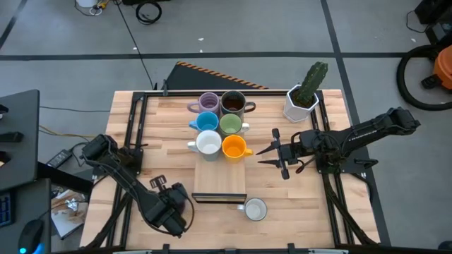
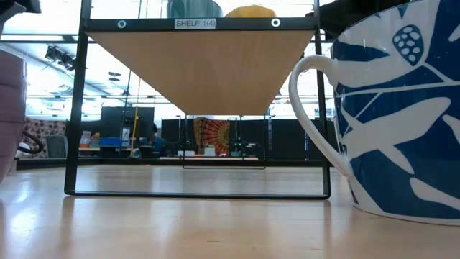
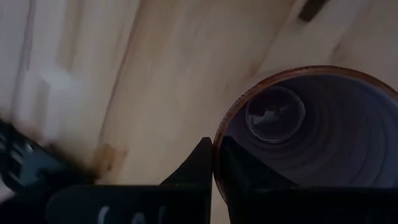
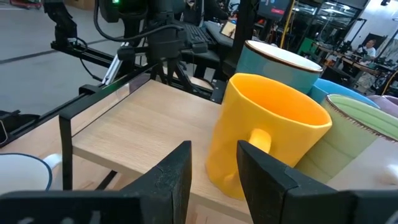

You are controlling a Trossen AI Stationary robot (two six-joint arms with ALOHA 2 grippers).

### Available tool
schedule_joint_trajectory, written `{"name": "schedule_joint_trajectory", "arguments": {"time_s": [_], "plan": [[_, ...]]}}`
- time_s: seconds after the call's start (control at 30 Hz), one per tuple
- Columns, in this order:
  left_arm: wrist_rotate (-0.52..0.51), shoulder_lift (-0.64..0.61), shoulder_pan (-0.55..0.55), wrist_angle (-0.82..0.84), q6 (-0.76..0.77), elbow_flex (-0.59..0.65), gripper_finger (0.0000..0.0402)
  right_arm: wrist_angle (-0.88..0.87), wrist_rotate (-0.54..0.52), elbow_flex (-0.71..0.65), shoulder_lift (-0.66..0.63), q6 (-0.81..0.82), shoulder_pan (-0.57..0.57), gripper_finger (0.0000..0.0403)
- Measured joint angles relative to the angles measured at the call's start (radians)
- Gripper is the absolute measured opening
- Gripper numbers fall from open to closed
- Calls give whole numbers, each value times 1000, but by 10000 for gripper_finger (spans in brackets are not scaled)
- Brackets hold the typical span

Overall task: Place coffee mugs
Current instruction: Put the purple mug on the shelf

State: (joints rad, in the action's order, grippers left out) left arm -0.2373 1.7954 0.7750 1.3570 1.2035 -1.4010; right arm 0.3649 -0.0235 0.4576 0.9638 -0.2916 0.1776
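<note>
Looking down from the high view, six mugs sit clustered on the shelf (image 1: 219, 185), one more (image 1: 254, 209) on the desk (image 1: 311, 212). Right gripper (image 1: 267, 156) hovers beside the orange mug (image 1: 234, 147), jaws apart. Left wrist view: left gripper (image 3: 213, 168) pinches the purple mug (image 3: 311, 130) rim.

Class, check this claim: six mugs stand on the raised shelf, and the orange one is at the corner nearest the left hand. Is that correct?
One detail is wrong. Six mugs do stand on the shelf, but the orange mug sits at the corner nearest the right hand, as the high view shows. The left hand is at the table's front left, over a purple mug.
</note>
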Motion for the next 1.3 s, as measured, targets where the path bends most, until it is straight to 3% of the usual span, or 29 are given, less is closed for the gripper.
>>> {"name": "schedule_joint_trajectory", "arguments": {"time_s": [0.43, 0.83, 0.97, 1.3], "plan": [[-67, -1, 2, -55, -545, 1, 28, 0, 0, 0, 0, 0, 0, 133], [-102, 2, 3, -94, -828, 3, 47, 0, 0, 0, 0, 0, 0, 133], [-102, 4, 5, -109, -901, 3, 71, 0, 0, 0, 0, -1, 0, 133], [-112, 4, 5, -112, -896, 3, 173, -6, 0, 0, 0, -2, 0, 133]]}}
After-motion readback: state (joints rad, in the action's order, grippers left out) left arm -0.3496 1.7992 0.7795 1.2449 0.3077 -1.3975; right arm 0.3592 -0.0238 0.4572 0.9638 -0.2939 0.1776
